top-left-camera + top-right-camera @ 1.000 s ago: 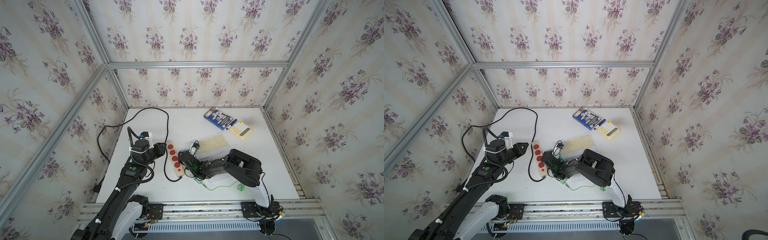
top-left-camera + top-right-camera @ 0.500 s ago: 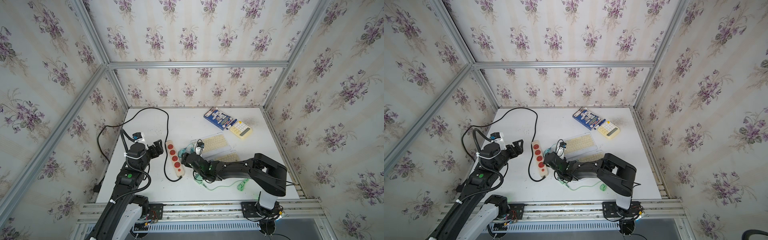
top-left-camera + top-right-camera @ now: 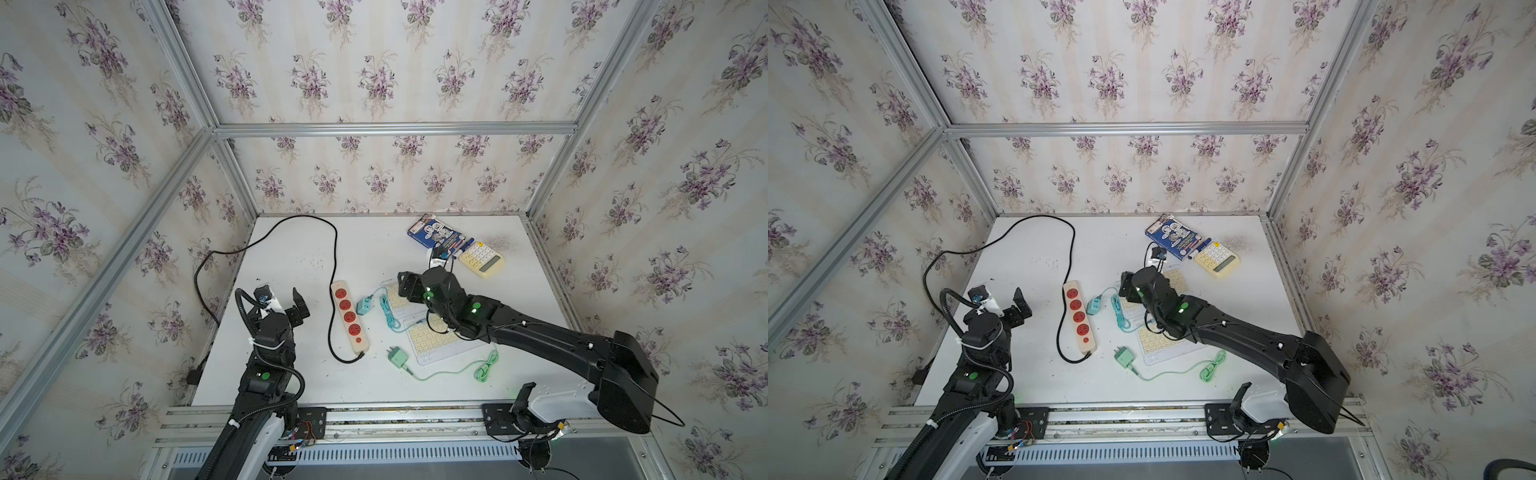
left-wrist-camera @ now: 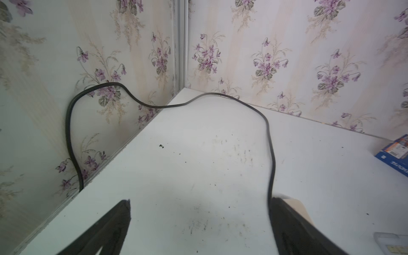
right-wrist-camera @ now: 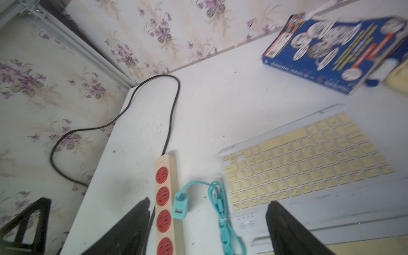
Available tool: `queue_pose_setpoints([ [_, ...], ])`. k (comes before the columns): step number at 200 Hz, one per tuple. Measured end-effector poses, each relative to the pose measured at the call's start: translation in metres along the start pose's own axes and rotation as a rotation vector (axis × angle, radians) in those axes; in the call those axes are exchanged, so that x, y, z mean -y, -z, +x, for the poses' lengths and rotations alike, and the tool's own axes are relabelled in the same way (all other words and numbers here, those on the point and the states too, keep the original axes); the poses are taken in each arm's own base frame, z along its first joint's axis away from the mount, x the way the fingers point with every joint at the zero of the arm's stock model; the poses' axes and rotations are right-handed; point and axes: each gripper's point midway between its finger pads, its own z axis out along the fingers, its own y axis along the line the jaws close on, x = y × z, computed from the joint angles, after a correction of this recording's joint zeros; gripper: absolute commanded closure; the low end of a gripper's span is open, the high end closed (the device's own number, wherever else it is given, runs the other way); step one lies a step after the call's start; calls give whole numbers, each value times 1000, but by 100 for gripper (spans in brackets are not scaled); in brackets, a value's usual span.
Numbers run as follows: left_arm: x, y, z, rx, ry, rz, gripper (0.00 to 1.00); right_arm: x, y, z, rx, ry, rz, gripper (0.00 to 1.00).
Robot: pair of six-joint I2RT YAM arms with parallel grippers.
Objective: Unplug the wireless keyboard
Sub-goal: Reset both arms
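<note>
Right end effector point(image 3: 406, 286) now above keyboard point(image 3: 432, 338)

The right arm point(image 3: 540, 345) hides part of the near keyboard point(image 3: 430, 340), and a frame edge crops the blue box point(image 4: 395, 154).

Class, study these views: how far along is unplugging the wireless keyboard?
Done, it seems: teal adapter lies beside the power strip, all four sockets bare. In hand: nothing; left pincer and right pincer stand open. Left: unclear whether the teal cable ends in a keyboard.
</note>
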Motion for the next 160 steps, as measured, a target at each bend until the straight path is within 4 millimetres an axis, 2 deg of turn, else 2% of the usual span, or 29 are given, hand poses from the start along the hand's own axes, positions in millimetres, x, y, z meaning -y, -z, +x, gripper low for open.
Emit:
queue_pose_setpoints([
  [19,-10,-5,11,13,-20,-43,0,56,-3,-26,48,69,115,12],
  [33,-15,-10,15,17,-20,-63,0,109,-1,-39,66,104,230,12],
  [45,-17,-15,16,19,-21,-71,0,156,9,-47,92,134,348,11],
  [60,-17,-20,18,16,-21,-74,0,195,20,-45,118,195,437,8],
  [79,-14,-28,24,-2,-26,-65,0,237,31,-28,129,263,540,6],
  [93,-12,-33,28,-15,-32,-64,0,257,34,-20,124,300,600,6],
  [120,-6,-40,24,-10,-31,-45,0,270,26,-24,163,345,634,6],
  [140,-2,-43,22,2,-26,-26,0,290,18,-1,130,372,663,6],
  [148,1,-44,22,5,-26,-9,0,294,15,3,117,383,668,6],
  [160,6,-46,21,7,-30,12,0,293,9,-3,142,397,658,6],
])
